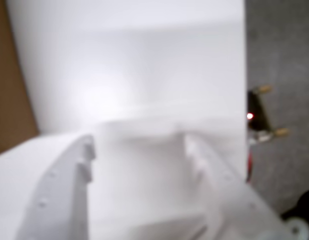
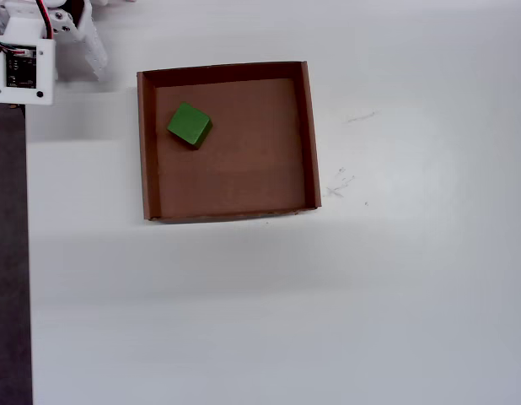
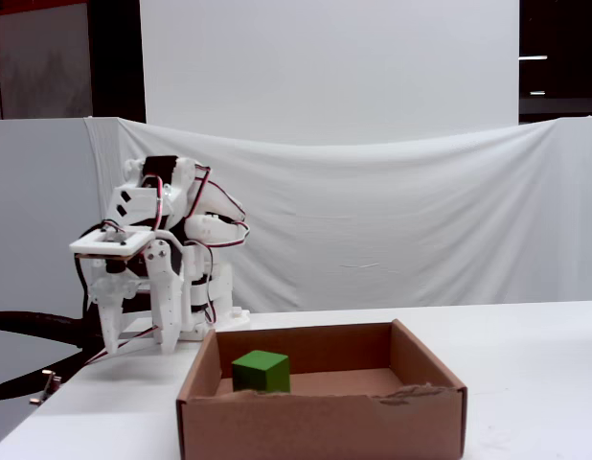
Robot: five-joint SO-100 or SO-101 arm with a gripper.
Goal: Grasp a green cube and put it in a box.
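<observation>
The green cube (image 2: 190, 124) already lies inside the box (image 2: 310, 135), on the floor toward the 10 o'clock corner in the overhead view, rotated so its edges run oblique to the walls; in the fixed view it sits just left of centre behind the front wall (image 3: 320, 418); to my judgement the placing is done and little remains but to keep clear.

The tool (image 3: 133, 331) hangs folded near the arm's base, off the box at about 10 o'clock in the overhead view and well apart from the cube; its fingers point down with a gap between them, so it looks spread and empty, holding nothing; the blurred wrist view agrees, showing white fingers apart with only pale bench (image 2: 328, 321) between.

What could go wrong from here is mostly disturbance; a low sweep back over the box could catch the near wall and drag the light cardboard across the bench; a descent into that corner could nudge the cube or pinch it against the wall, since it rests near the left side; the loose red wiring on the arm could also snag during any reach.
</observation>
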